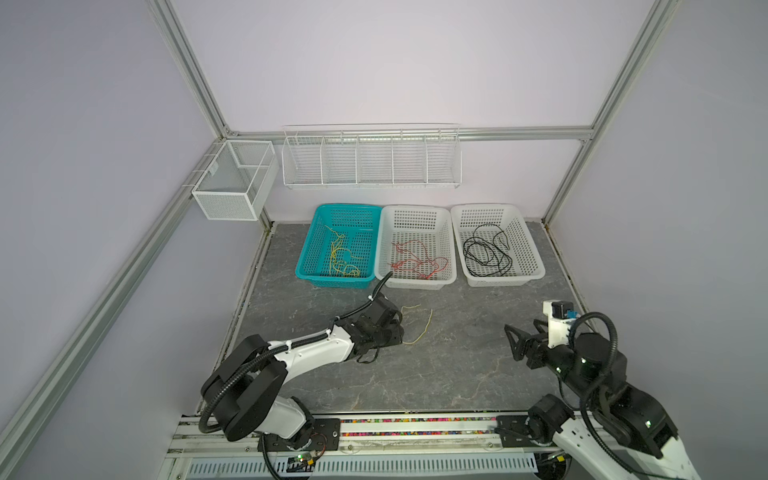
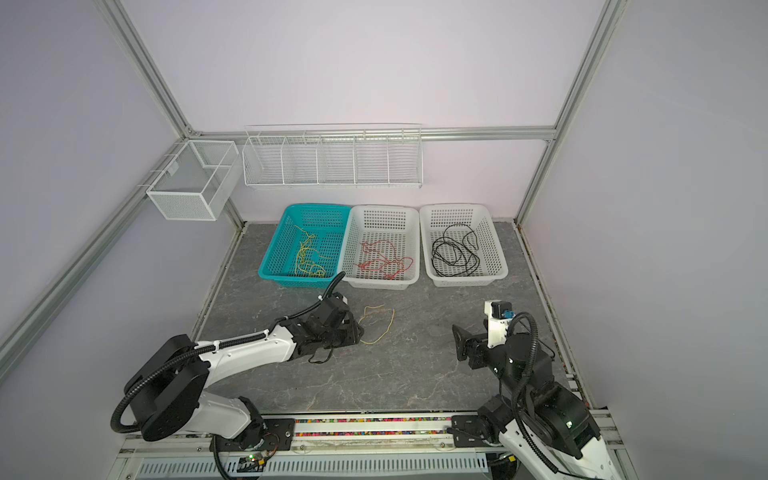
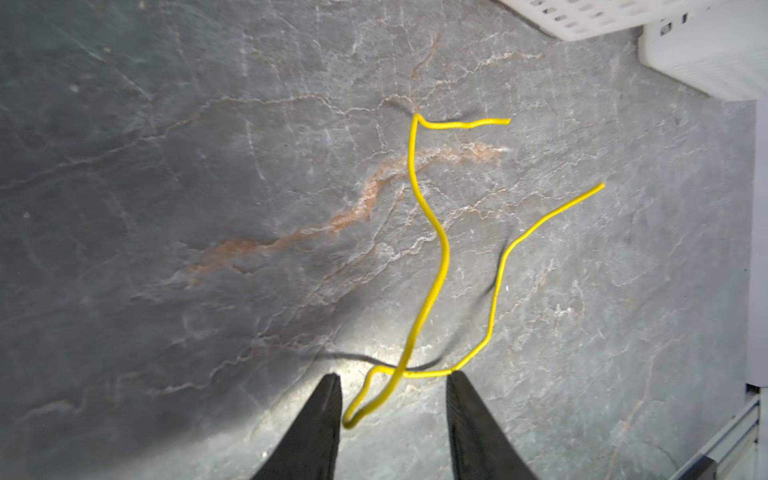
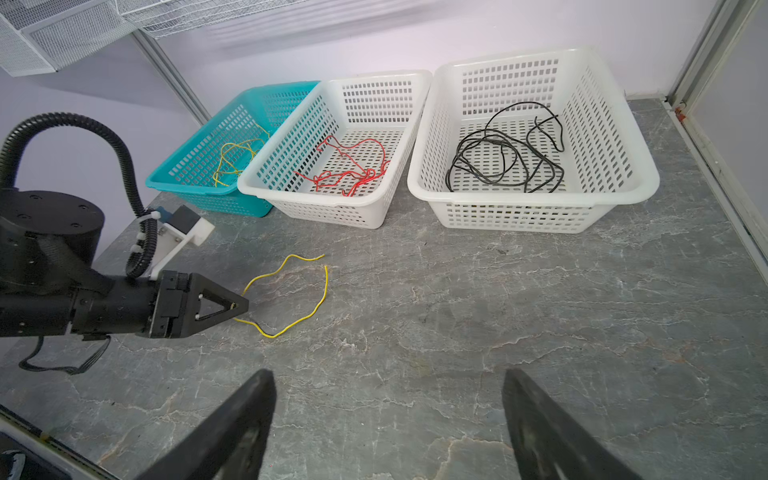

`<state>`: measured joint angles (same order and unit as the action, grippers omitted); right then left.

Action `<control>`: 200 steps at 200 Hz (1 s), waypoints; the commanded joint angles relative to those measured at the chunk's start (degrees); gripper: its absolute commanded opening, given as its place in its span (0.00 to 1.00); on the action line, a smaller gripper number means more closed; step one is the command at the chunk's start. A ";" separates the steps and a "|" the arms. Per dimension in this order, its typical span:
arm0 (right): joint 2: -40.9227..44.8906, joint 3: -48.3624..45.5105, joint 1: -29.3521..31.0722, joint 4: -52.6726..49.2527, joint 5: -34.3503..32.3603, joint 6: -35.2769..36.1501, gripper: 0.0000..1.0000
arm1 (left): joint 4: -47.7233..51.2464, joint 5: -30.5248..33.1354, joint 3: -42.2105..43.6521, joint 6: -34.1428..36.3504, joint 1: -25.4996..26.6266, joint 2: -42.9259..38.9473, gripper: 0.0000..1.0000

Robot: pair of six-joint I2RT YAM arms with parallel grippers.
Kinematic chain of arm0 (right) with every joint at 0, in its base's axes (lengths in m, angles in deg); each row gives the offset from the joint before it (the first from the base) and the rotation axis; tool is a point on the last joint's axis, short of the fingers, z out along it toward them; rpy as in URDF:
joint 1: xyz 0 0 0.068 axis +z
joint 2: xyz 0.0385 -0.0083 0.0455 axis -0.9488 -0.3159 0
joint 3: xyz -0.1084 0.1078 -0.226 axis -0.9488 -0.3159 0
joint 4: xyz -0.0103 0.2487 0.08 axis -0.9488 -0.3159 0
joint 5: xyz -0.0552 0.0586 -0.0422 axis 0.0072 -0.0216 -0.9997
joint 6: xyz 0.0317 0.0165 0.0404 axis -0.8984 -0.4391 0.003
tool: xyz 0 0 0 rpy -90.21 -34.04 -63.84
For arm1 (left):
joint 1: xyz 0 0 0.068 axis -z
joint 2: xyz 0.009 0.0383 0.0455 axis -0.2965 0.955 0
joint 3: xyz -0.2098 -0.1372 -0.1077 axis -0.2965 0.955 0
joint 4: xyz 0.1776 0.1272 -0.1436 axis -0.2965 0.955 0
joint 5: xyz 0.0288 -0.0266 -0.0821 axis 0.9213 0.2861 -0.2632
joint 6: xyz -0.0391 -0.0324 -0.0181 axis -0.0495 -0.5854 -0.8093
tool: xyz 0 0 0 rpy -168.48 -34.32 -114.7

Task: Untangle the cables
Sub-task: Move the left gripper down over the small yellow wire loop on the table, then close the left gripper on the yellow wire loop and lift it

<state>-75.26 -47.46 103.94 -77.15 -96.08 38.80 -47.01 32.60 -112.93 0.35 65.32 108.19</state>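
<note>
Since the left gripper's [image 3: 392, 378] black fingers [image 3: 320, 424] stood apart around the thin yellow wire [image 3: 447, 249], it could spring out; the right gripper [image 4: 388, 374] gaped wide.

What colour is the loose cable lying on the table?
Yellow cable, clearest in the left wrist view.

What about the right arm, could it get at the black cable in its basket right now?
Probably yes. The right gripper has its fingers apart and empty, the black cable lies loose in an open-topped white basket on that arm's side, and nothing stands on the table between them.
</note>
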 commanded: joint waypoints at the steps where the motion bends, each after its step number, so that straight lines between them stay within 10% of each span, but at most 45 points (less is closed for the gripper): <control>1: 1.19 -0.91 0.42 1.32 -0.08 -0.26 0.88 | 1.08 2.02 -2.33 1.77 0.31 2.01 0.39; 105: 0.94 -0.98 0.50 1.49 0.18 -0.27 0.88 | 2.50 3.08 -3.07 2.69 0.31 1.78 0.00; 200: 0.08 -1.09 0.48 1.60 0.27 -0.18 0.88 | 9.19 3.54 -0.07 2.86 0.35 -11.63 0.00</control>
<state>-74.78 -47.79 103.99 -76.98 -96.04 38.82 -41.65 34.72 -114.24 2.96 65.32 99.58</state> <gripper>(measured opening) 0.878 0.048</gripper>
